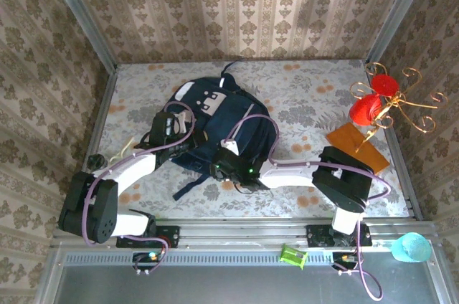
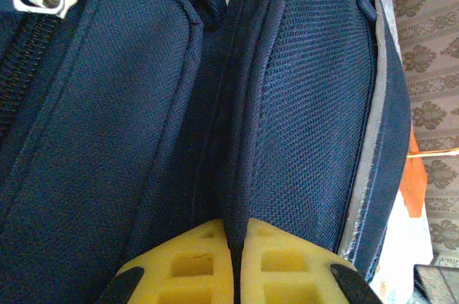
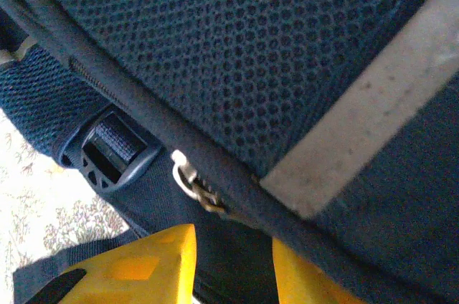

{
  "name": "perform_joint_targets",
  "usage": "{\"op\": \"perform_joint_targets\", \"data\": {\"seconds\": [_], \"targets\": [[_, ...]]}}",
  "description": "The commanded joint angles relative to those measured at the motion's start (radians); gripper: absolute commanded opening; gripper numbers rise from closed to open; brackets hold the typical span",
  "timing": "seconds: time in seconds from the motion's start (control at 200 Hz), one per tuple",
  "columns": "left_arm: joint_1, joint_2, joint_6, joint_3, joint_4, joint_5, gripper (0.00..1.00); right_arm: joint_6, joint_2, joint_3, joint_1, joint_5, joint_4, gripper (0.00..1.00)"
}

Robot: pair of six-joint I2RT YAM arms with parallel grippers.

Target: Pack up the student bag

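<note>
Left tool (image 2: 237,247) tight on student bag (image 1: 215,121) seam, right tool (image 3: 229,264) agape — bag lengthwise near-to-far, patch (image 1: 188,91) far

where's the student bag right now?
In the top view the student bag lies mid-table, slightly left of centre. The left gripper pinches a fold on its left side; the orange sheet lies to its right.
</note>
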Motion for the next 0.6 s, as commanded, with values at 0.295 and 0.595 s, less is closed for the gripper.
{"op": "perform_joint_targets", "data": {"seconds": [0.295, 0.595], "targets": [[-0.013, -0.043, 0.001, 0.001, 0.021, 0.057, 0.00, 0.071, 0.044, 0.062, -0.026, 0.146, 0.118, 0.26], [-0.014, -0.031, 0.006, 0.004, 0.027, 0.056, 0.00, 0.091, -0.015, 0.008, -0.028, 0.185, 0.144, 0.09]]}}
